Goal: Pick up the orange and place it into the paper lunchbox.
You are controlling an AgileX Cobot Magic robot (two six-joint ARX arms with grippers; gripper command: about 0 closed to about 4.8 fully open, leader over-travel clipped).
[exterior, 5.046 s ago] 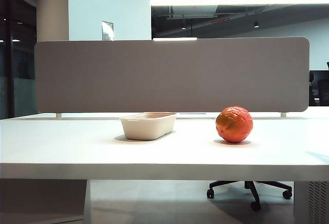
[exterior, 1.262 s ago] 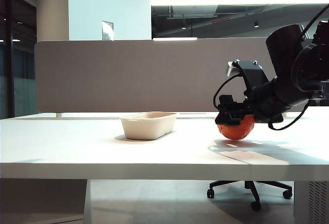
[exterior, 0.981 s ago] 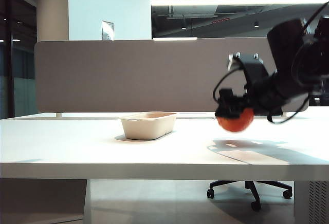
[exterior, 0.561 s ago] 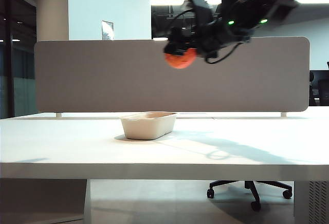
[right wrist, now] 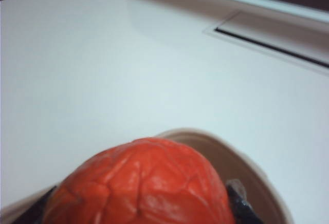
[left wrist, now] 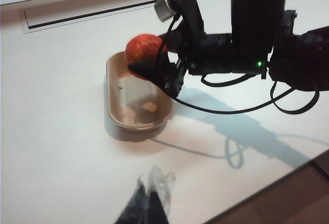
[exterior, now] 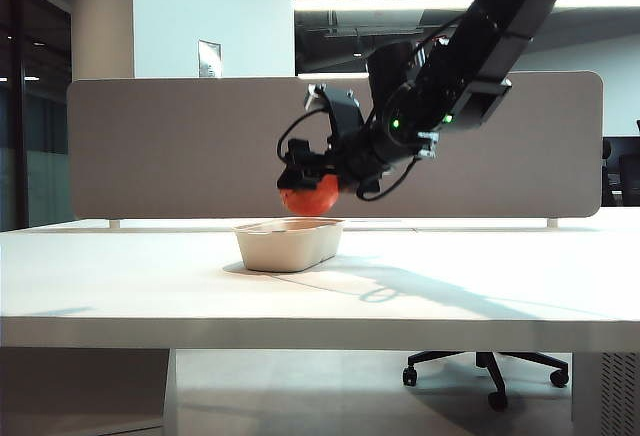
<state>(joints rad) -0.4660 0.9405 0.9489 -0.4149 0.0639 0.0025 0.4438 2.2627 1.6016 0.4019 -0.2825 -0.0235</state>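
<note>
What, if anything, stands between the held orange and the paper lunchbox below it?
Nothing visible. The right gripper holds the orange just above the paper lunchbox, whose inside looks bare. The left gripper hangs well off to the side, jaws together.

- This looks like an open-plan office, after hours or dimly lit at the back.
- A long white desk (exterior: 300,296) runs across the room, with a grey fabric partition screen (exterior: 200,146) standing along its far edge.
- A cable slot (left wrist: 90,14) is cut into the desktop near the screen.
- The wheeled base of an office chair (exterior: 487,368) shows under the desk.
- Overhead, a strip light (exterior: 400,3) hangs below an exposed dark ceiling with ducts.
</note>
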